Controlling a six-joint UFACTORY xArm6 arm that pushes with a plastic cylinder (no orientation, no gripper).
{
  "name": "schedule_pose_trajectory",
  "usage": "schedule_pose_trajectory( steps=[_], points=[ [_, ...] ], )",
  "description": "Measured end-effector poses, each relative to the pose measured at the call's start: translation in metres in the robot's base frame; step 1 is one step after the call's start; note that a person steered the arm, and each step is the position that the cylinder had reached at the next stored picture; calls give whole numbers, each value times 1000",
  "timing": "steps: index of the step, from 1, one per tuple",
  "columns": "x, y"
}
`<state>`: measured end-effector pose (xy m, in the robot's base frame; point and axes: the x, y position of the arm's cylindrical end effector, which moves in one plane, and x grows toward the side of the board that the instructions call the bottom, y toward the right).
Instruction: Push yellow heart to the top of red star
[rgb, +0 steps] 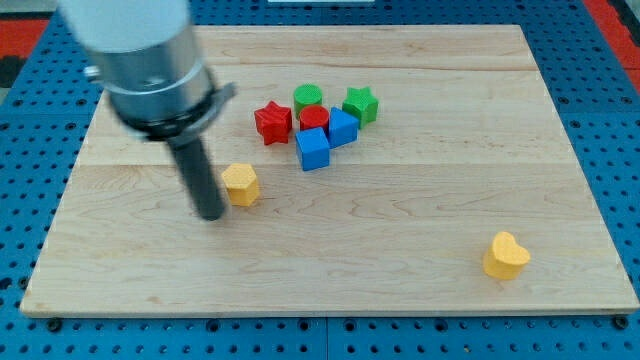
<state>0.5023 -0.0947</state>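
A: Where is my tip (213, 214) on the worktop (420, 240)?

B: In the camera view it stands left of centre, just beside the yellow hexagon block (240, 185), at that block's left. Whether they touch cannot be told.

A: And the fingers?

B: There are none to see; the arm ends in a plain dark rod.

A: The yellow heart (506, 255)?

B: Far off at the view's bottom right, alone, well apart from the rod.

A: The red star (272, 122)?

B: Near the view's top centre, at the left of a cluster: green cylinder (308, 97), green star (360, 104), red cylinder (314, 118), and a blue cube and a blue triangle block.
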Motion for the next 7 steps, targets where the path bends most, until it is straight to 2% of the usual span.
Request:
schedule_pose_trajectory(
  steps=[1,2,3,5,6,7],
  points=[
    [-32,48],
    [-41,35],
    [-9,79],
    [-4,331],
    [50,362],
    [86,306]
  ],
)
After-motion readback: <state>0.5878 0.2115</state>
